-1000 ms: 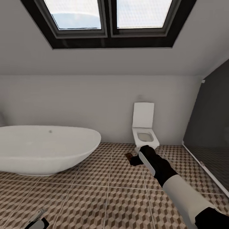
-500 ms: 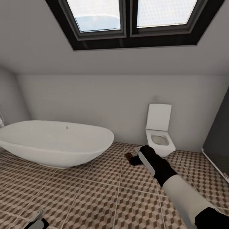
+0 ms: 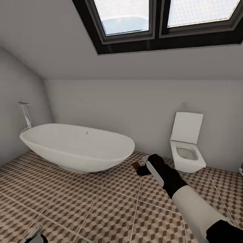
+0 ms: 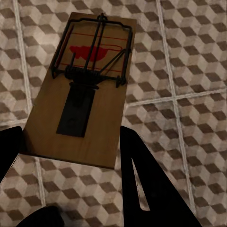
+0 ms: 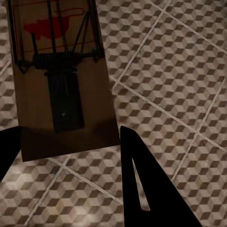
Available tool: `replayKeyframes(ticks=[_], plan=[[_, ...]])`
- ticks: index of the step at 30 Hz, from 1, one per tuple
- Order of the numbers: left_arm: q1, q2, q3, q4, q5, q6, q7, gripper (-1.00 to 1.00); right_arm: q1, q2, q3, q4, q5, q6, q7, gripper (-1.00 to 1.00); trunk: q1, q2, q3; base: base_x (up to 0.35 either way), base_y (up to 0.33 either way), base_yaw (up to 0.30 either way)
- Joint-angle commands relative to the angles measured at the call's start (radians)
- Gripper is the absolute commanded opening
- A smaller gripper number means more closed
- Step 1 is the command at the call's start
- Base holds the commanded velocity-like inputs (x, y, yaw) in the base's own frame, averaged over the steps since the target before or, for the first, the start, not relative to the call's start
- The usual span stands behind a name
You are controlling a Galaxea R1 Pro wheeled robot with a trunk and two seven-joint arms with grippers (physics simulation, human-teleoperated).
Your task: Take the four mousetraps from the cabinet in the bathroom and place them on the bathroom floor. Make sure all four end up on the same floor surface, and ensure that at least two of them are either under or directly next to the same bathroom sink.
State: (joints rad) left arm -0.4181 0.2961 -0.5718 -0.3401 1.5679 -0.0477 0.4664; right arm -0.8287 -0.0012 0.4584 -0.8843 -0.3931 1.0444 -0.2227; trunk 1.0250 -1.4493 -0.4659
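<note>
A mousetrap (image 3: 136, 165), brown wood with dark wire, sticks out of my right gripper (image 3: 141, 168), which is held low over the bathroom floor (image 3: 84, 202) in front of the toilet. In the right wrist view that mousetrap (image 5: 61, 80) sits between the black fingers of the shut right gripper (image 5: 66, 135). My left gripper (image 3: 33, 236) is at the bottom left corner. In its wrist view the left gripper (image 4: 68, 142) is shut on a second mousetrap (image 4: 85, 90) above the cube-patterned tiles (image 4: 189, 61). The cabinet and the sink are out of view.
A white freestanding bathtub (image 3: 77, 148) with a floor-standing faucet (image 3: 24, 114) stands at the left against the back wall. A white toilet (image 3: 187, 148) with its lid up is at the right. A dark-framed skylight (image 3: 162, 20) sits in the sloped ceiling.
The camera has turned left, so the tub and toilet slid right in the picture and the dark shower wall left it. Both arms hold the same place, each still gripping its trap.
</note>
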Motion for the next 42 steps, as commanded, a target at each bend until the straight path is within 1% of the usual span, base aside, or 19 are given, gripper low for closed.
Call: replayKeyframes(ticks=[1,11,36,39,41,42], plan=[[-0.001,0.001,-0.008,-0.001,0.008,-0.003,0.006,-1.00,-0.001,0.000,0.002,-0.001,-0.013,0.003,-0.011,-1.00,0.000,-0.001,-0.001,0.000,0.000,0.293],[-0.001,0.002,-0.008,0.002,0.018,-0.004,0.006,-1.00,-0.001,0.000,0.002,-0.001,-0.014,0.003,-0.010,-1.00,0.000,-0.001,-0.001,0.000,0.000,0.293],[-0.001,0.000,-0.008,-0.002,0.016,-0.007,0.003,-1.00,-0.001,0.001,0.002,-0.001,-0.015,0.003,-0.010,-1.00,0.000,-0.001,-0.001,0.000,0.000,0.293],[-0.001,0.000,-0.010,-0.006,0.014,-0.008,-0.007,-1.00,-0.001,0.001,0.002,-0.001,-0.015,0.003,-0.010,-1.00,0.000,-0.001,-0.001,0.000,0.000,0.293],[-0.001,0.005,-0.011,-0.013,0.012,-0.009,-0.029,-1.00,-0.001,0.001,0.002,-0.001,-0.015,0.003,-0.010,-1.00,0.000,-0.001,-0.001,0.000,0.000,0.293],[-0.002,0.011,-0.012,-0.023,0.011,-0.009,-0.051,-1.00,-0.001,0.001,0.002,-0.001,-0.015,0.003,-0.010,-1.00,0.000,-0.001,-0.001,0.000,0.000,0.293]])
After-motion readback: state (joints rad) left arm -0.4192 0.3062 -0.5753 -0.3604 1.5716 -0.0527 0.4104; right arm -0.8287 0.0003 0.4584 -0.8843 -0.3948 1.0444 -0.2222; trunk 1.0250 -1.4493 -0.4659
